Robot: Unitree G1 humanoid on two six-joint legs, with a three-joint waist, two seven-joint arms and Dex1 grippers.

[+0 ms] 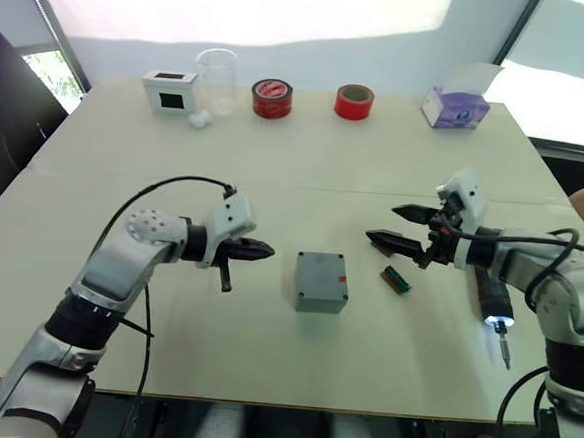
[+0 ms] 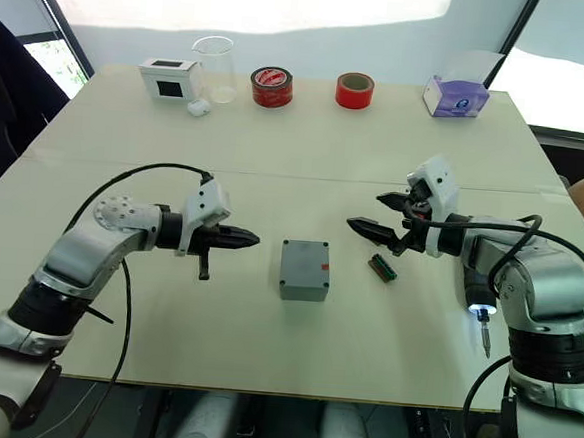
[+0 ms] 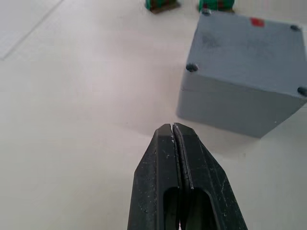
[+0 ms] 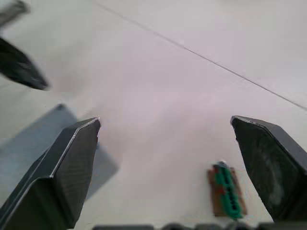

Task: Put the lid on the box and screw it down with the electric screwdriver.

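Sitting mid-table with lid (image 3: 249, 43) already on box (image 1: 322, 281), dark screw heads at the corners, so likely fastened or nearly so. Left gripper (image 1: 258, 249) pinched together just beside it, holding nothing; right gripper (image 1: 399, 230) spread wide, empty, above a green strip (image 1: 396, 278). Screwdriver (image 1: 494, 303) lying near the right edge, tip light on, untouched. Tape rolls (image 1: 271, 98), beaker (image 1: 216, 78), tissues (image 1: 454, 107) far back, blocking nothing.

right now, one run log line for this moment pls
lid: on box, screws in corners | left gripper: shut, beside box | right gripper: open, empty, above green strip | electric screwdriver: on table, lit
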